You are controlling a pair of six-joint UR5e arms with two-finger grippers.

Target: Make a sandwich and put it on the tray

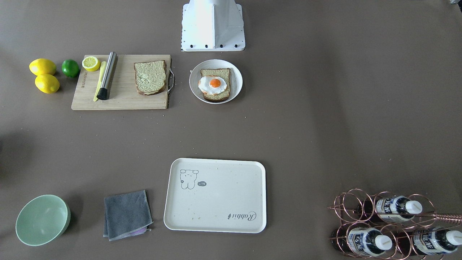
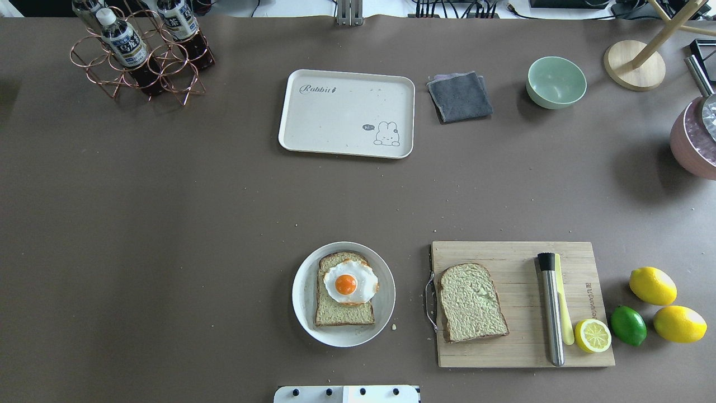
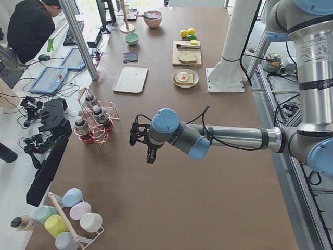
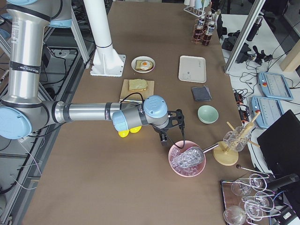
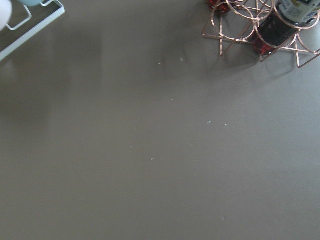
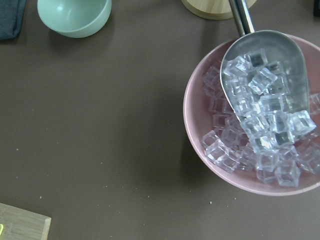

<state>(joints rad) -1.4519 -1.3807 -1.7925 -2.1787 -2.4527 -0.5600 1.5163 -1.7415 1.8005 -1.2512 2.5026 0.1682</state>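
Note:
A bread slice with pale greenish spread (image 2: 472,302) lies on the wooden cutting board (image 2: 503,352); it also shows in the front-facing view (image 1: 150,77). A second slice topped with a fried egg (image 2: 347,285) lies on a round white plate (image 2: 305,313). The cream tray (image 2: 335,123) with the word "Rabbit" lies bare across the table. My left gripper (image 3: 144,146) hovers far from the food, beside the bottle rack. My right gripper (image 4: 172,133) hovers by a pink bowl of ice. Both are open.
The board also holds a steel muddler (image 2: 551,308), a yellow knife and a lemon half (image 2: 593,334). Two lemons and a lime (image 2: 627,324) lie beside it. A grey cloth (image 2: 460,96), a green bowl (image 2: 556,81), a copper bottle rack (image 2: 140,53) and an ice bowl (image 6: 250,130) stand around.

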